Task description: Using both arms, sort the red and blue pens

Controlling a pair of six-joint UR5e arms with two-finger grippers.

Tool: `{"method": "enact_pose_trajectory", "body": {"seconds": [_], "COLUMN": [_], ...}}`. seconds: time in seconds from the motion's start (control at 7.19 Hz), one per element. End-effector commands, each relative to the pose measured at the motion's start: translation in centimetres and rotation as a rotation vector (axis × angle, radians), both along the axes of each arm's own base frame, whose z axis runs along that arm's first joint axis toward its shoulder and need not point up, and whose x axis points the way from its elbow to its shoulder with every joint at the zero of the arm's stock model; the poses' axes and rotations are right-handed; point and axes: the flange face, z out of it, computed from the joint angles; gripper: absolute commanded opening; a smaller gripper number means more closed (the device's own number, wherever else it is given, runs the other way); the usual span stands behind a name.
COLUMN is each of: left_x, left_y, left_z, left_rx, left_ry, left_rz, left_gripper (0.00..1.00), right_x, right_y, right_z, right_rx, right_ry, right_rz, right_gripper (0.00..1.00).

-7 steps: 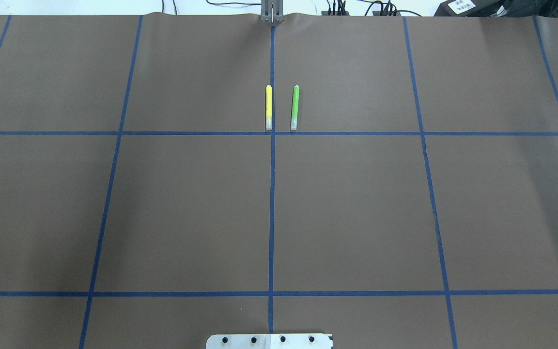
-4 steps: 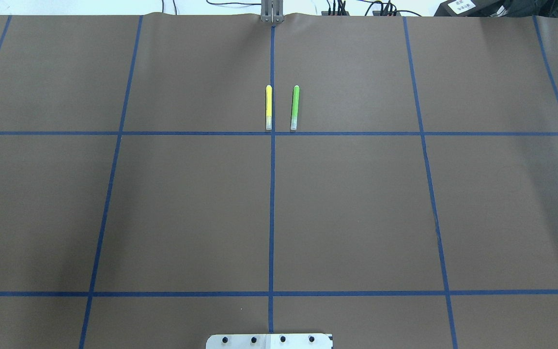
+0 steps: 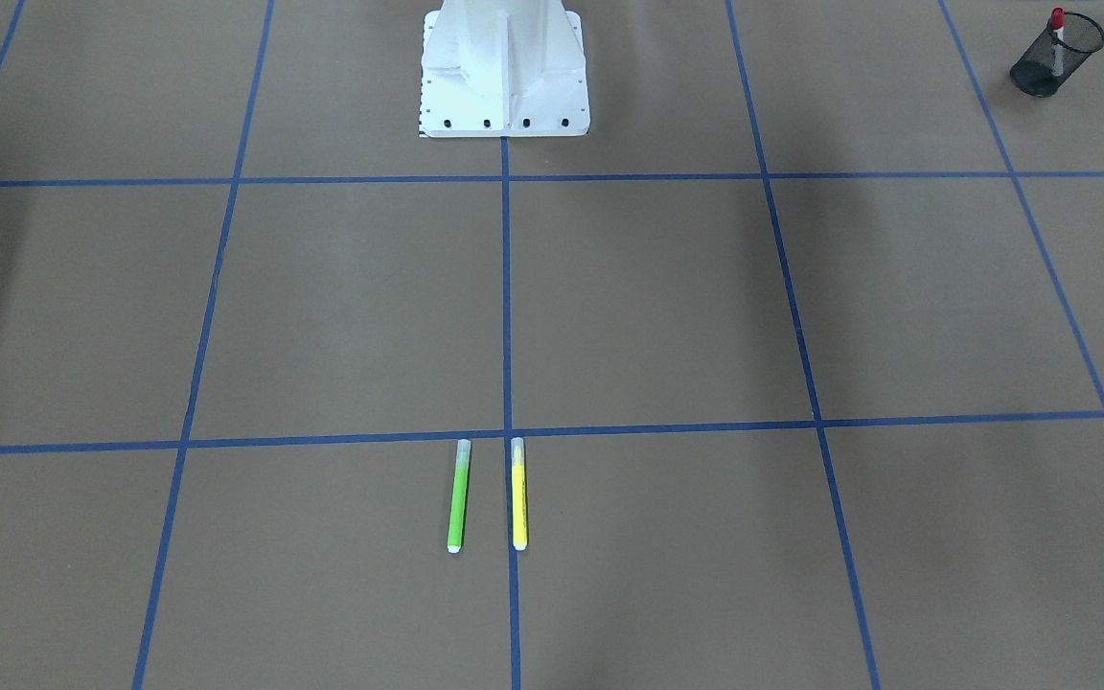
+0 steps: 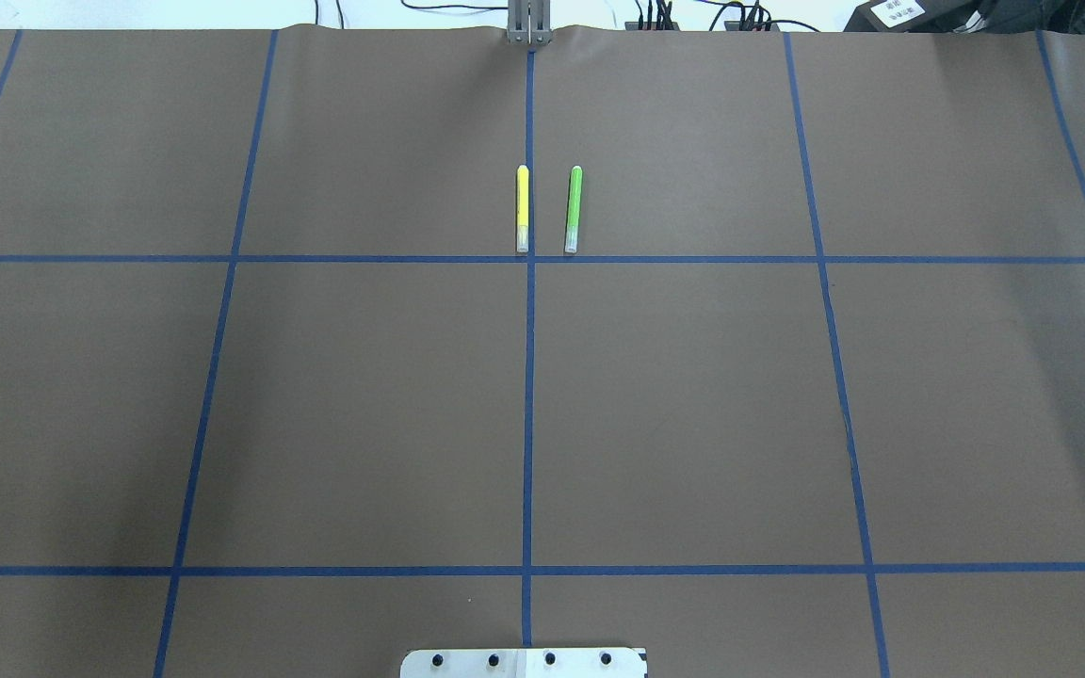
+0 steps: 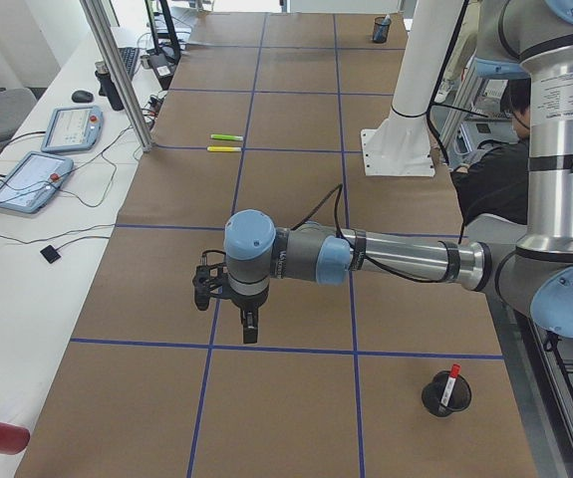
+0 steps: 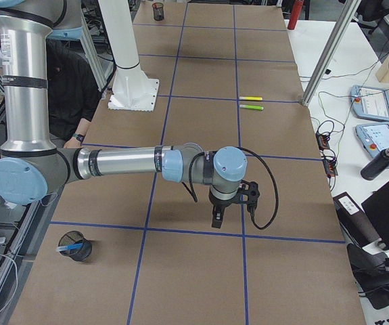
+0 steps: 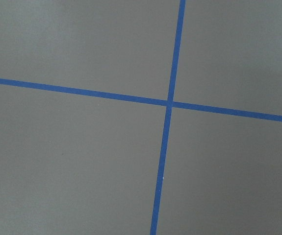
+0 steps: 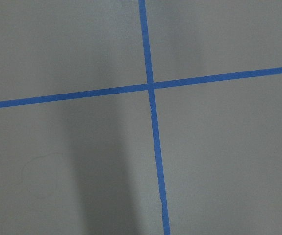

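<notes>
Brown table cover with blue tape grid, yellow marker, green marker, red-capped pen.

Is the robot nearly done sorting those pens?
It looks finished, or close. Done: the red pen stands in a black mesh cup on the robot's left side, and the blue pen sits in a second mesh cup on its right. In hand: nothing visible; the left gripper and right gripper hang above the table. Left lying: only the green marker and yellow marker, outside this sort.

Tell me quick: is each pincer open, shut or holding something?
Left pincer: cannot be told, seen only from a side view.
Right pincer: cannot be told, seen only from a side view.
</notes>
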Motion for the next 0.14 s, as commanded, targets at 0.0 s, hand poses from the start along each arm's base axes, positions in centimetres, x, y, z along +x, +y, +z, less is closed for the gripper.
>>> {"method": "enact_pose_trajectory", "body": {"seconds": [0.0], "left_x": [0.04], "left_y": [-0.01], "left_z": [-0.15], "left_rx": [0.002], "left_ry": [0.005], "left_rz": [0.000], "left_gripper": [1.00], "right_x": [0.03], "right_y": [0.05], "right_z": [0.15], "right_rx": [-0.004], "right_ry": [0.000], "right_rz": [0.001], "right_gripper": [1.00]}}
